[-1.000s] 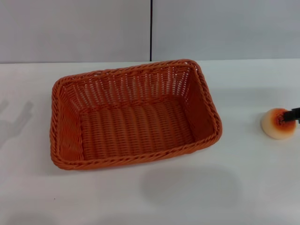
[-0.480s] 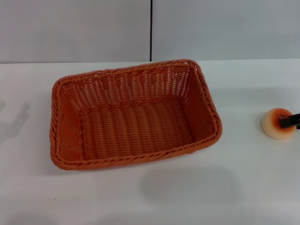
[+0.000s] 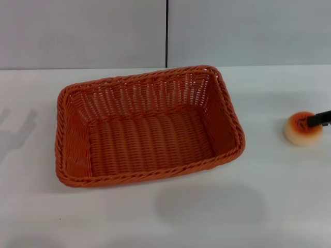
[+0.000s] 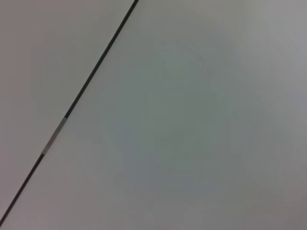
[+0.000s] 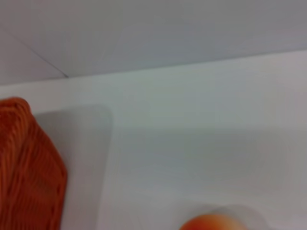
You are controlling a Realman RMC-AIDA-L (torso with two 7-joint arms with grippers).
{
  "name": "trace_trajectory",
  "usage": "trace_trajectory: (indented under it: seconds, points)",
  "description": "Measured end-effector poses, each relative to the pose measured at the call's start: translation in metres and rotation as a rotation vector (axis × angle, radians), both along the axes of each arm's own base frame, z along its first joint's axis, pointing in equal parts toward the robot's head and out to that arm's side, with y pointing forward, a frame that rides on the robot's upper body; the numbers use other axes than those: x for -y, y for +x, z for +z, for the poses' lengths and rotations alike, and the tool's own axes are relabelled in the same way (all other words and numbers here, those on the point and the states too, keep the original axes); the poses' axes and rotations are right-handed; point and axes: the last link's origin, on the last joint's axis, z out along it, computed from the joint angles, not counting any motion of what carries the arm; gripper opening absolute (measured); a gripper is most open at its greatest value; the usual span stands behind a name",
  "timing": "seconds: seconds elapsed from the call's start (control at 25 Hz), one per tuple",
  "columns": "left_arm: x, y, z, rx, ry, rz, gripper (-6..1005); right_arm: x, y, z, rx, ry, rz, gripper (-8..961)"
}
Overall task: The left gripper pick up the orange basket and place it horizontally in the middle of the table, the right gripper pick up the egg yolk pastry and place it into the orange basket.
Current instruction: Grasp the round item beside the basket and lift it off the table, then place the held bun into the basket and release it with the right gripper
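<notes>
The right pincer [image 3: 316, 120] touches the pastry [image 3: 302, 129] top; whether its fingers grip, I cannot tell. The basket [image 3: 147, 126] sits well to its left on the counter [image 3: 207, 206]. A shallow hold could drop the pastry short.

Behind the work surface we see a plain grey wall [image 3: 83, 33] filling the far part of the head view. A thin dark vertical seam [image 3: 166, 33] splits it into a left panel and a right panel, a little right of the middle. In the left wrist view we see only that pale grey surface, crossed by a slanting dark line [image 4: 86, 86] with one short lighter stretch along it. In the right wrist view the grey wall [image 5: 153, 33] shows again, with a faint thin line [image 5: 43, 62] running across it.
</notes>
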Motion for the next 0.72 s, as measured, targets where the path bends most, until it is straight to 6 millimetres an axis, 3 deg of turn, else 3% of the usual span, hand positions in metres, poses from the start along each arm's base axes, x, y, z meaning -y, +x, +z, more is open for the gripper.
trace_trajectory:
  seconds: [0.2, 0.32, 0.4, 0.52, 0.6, 0.64, 0.72]
  points:
    - [-0.003, 0.002, -0.001, 0.002, 0.0, -0.007, 810, -0.004, -0.007, 0.011, -0.013, 0.036, 0.035, 209]
    - [-0.004, 0.003, 0.0, 0.005, 0.002, -0.008, 810, -0.005, -0.011, 0.018, -0.004, 0.05, 0.05, 185]
    - [-0.006, 0.003, 0.001, 0.009, 0.008, -0.007, 810, -0.008, -0.021, 0.036, 0.021, 0.091, 0.08, 169]
    - [-0.007, 0.003, 0.001, 0.009, 0.01, -0.009, 810, -0.01, -0.031, 0.046, 0.021, 0.123, 0.108, 145]
    - [-0.009, 0.004, 0.001, 0.005, 0.012, -0.009, 810, -0.016, -0.053, 0.057, -0.025, 0.155, 0.188, 132]
    - [-0.009, 0.004, 0.001, 0.005, 0.012, -0.009, 810, -0.016, -0.053, 0.057, -0.025, 0.155, 0.188, 125]
    - [-0.011, 0.004, -0.001, 0.007, 0.01, -0.008, 810, -0.021, -0.072, 0.057, -0.065, 0.144, 0.26, 112]
